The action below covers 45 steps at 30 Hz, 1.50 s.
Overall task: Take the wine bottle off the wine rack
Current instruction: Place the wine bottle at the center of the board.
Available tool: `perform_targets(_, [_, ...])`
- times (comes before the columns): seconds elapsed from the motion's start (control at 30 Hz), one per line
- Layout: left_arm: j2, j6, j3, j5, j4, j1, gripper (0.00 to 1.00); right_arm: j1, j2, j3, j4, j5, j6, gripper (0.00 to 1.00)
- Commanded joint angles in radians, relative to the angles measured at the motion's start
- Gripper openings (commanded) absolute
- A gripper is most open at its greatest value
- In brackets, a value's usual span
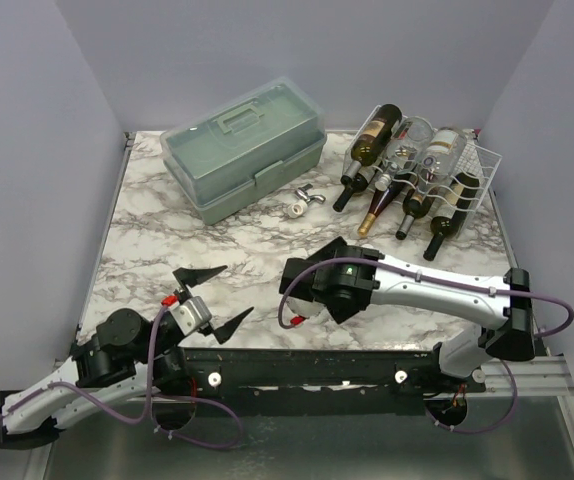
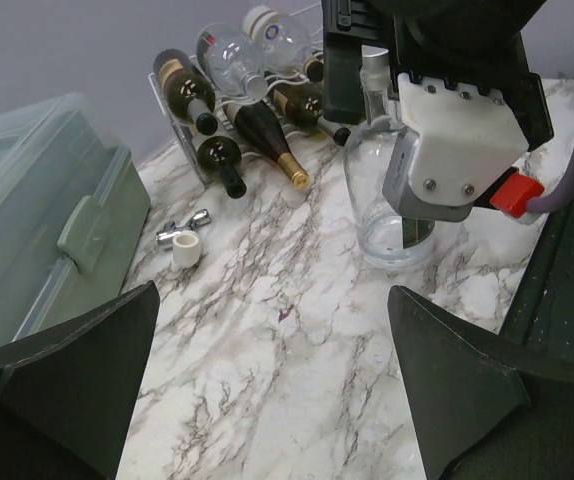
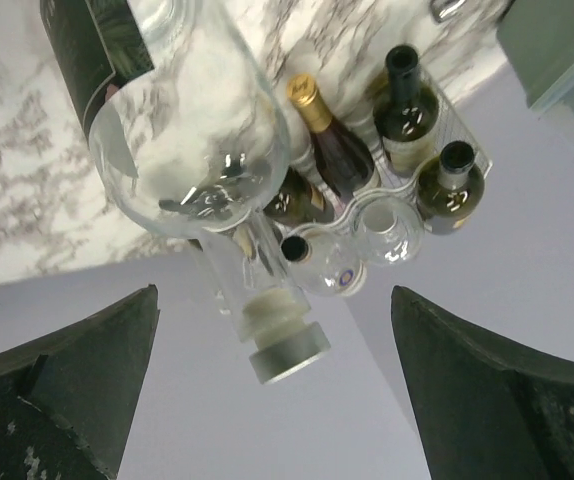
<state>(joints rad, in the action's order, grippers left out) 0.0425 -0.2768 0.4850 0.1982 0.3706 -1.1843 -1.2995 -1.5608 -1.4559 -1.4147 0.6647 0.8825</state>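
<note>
Right gripper (image 3: 273,295) is open wide. Its 2 black fingers (image 3: 77,390) sit one on each side of the clear wine bottle (image 2: 369,205), and neither finger seems to touch the glass. The bottle is off the rack. It stands upright on the marble table (image 1: 167,240), near the middle toward the front, and it has a gray cap on top. From above, the right arm covers most of it.

The wine rack (image 1: 479,172) is well apart from the bottle, at the far right corner of the table. It is white wire, and it holds more bottles lying in 2 layers with their necks toward the arms. Most are dark and some are clear.

A small white and silver part (image 1: 302,200) lies on the table between the rack and the pale green toolbox (image 1: 247,150). The toolbox sits shut at the far left with its handle on top.

Left gripper (image 1: 239,290) is open wide too, with nothing in it. It hangs over the front left of the table, near the right gripper but not touching it.
</note>
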Motion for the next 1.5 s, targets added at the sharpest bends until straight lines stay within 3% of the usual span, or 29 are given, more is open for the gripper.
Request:
perform_targets(0.0, [-0.017,0.014,-0.018,-0.031,-0.062,0.005,0.98,-0.009,0.044,-0.126,-0.012,-0.157,-0.051,1.00])
perform_targets(0.17, [0.030,0.051,-0.010,-0.062,-0.101,0.005,0.99,0.033,0.051,-0.260,-0.012,-0.335,-0.088,1.00])
perform_targets(0.6, [0.152,0.301,0.015,-0.069,-0.254,0.005,0.98,0.227,0.146,-0.441,0.036,-0.597,-0.216,1.00])
perform_targets(1.0, [0.439,0.465,0.021,-0.018,-0.481,0.005,0.98,0.462,0.216,-0.393,0.331,-0.496,-0.481,0.99])
perform_targets(1.07, [0.485,0.494,0.027,-0.002,-0.504,0.005,0.99,0.546,0.217,-0.368,0.373,-0.544,-0.513,1.00])
perform_targets(1.33, [0.613,0.590,0.074,-0.002,-0.536,0.006,0.98,0.992,0.273,-0.135,0.588,-0.971,-0.661,1.00])
perform_targets(1.47, [0.648,0.615,0.102,0.009,-0.541,0.006,0.98,1.085,0.374,0.071,0.765,-1.114,-0.807,1.00])
